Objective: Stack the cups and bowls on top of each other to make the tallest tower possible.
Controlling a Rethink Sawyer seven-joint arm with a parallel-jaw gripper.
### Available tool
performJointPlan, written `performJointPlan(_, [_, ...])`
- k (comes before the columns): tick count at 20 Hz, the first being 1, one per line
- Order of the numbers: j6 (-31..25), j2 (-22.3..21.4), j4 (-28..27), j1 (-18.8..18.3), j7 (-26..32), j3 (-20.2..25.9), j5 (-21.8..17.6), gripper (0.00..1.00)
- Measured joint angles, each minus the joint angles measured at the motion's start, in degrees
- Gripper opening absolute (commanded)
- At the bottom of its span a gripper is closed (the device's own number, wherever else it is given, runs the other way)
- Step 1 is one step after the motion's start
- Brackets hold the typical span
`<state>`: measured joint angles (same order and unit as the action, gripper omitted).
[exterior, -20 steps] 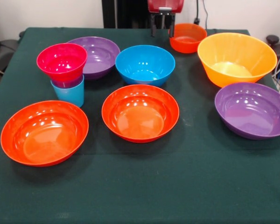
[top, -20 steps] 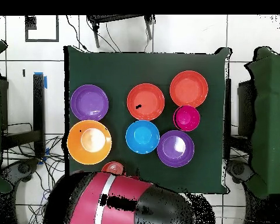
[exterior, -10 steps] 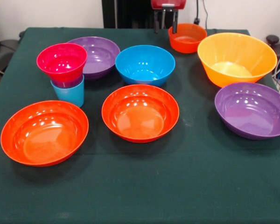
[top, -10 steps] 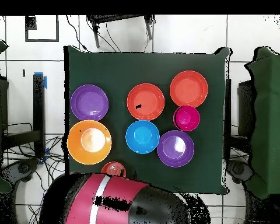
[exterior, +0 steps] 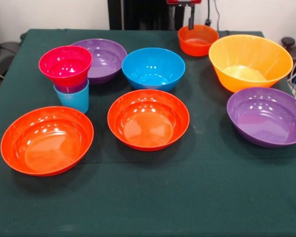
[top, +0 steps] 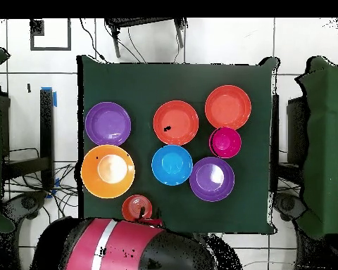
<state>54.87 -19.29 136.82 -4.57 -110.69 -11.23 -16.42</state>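
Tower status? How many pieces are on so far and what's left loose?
Done: the tower holds three pieces, light blue cup lowest, purple cup nested in it, pink bowl on top. In hand: nothing; the gripper shows only at the top edge, above the small orange bowl. Left loose: that bowl, blue bowl, two orange-red bowls, two purple bowls, yellow-orange bowl.

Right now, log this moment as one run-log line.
tower: glossy pink plastic bowl over purple cup in light blue cup | small orange plastic bowl: loose, far edge | claw: above it, state unclear | other bowls: unstacked
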Motion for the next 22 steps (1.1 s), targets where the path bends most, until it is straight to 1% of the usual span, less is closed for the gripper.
performJointPlan(5, [1.14, 1.47, -0.02, 0.88, -0.42, 0.00, 0.01, 1.00])
performJointPlan(13, [4.80, 6.77, -0.30, 1.18, -0.44, -0.04, 0.06, 1.00])
performJointPlan(18, [5.72, 9.36, -0.64, 1.15, -0.44, -0.09, 0.08, 1.00])
performJointPlan(22, [5.96, 10.33, -0.95, 1.10, -0.44, -0.16, 0.08, 1.00])
